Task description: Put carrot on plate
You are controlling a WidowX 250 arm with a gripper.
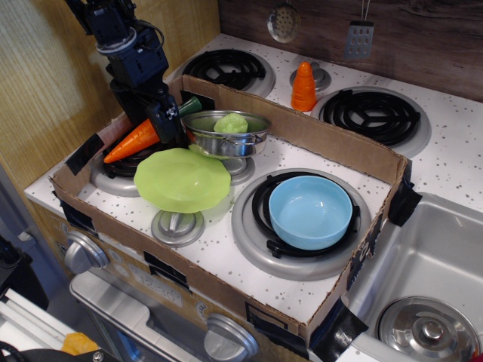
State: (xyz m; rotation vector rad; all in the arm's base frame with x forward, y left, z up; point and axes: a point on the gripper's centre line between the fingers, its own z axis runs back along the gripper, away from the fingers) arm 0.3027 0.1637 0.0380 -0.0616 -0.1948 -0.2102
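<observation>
Observation.image view: single overhead-angled look at toy stove inside cardboard tray (343, 143).

Status of task: partly done.

- Gripper (167, 122): open at carrot (136, 140) near its thicker, stem-side portion. Fingers dark against dark burner, so exact contact hard to confirm; not yet gripping, carrot lying with tip pointing down-left.
- Carrot: at back-left of tray, on left rear burner (124, 164), just beside steel pot (225, 134). Green stem end visible behind gripper. Still resting on burner.
- Plate (183, 179): empty, just in front of pot, near carrot but not touching it.

Completed: approach to carrot.

Remaining: grasp, lift, transfer toward front-right until over plate, lowering, release, withdrawal.

Caution: pot rim close to travel path; carrot about as long as plate is wide, so centred placement needed to avoid rolling off shallow rim.

Not involved: blue bowl (310, 212), orange cone (303, 87).
</observation>
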